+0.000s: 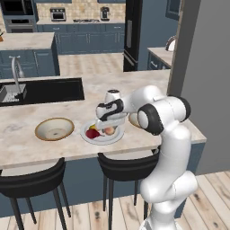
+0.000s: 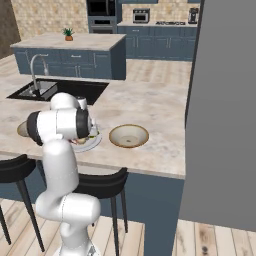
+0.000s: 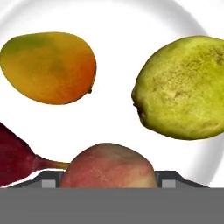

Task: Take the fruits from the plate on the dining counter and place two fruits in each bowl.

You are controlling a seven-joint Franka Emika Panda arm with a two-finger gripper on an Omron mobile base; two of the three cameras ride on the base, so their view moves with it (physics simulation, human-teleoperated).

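Here the gripper [image 1: 109, 126] is seen lowered over the plate [image 1: 117, 136] on the dining counter [image 1: 54, 108], all four fruits on it. In the hand view the peach fruit [image 3: 108, 165] sits nearest, centred between the fingertips; whether they are spread or closed on it cannot be told. Both bowls [image 1: 54, 129] [image 2: 129, 135] are seen empty.

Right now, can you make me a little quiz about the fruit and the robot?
1. True or false: all four fruits lie on the plate.
2. Which fruit sits closest to the gripper? A) orange-yellow fruit B) pinkish peach fruit C) yellow-green fruit
3. Fill in: both bowls, left bowl and right bowl, hold ___ fruits.

Key: 1 true; 2 B; 3 no. The dark red fruit is on the plate too.
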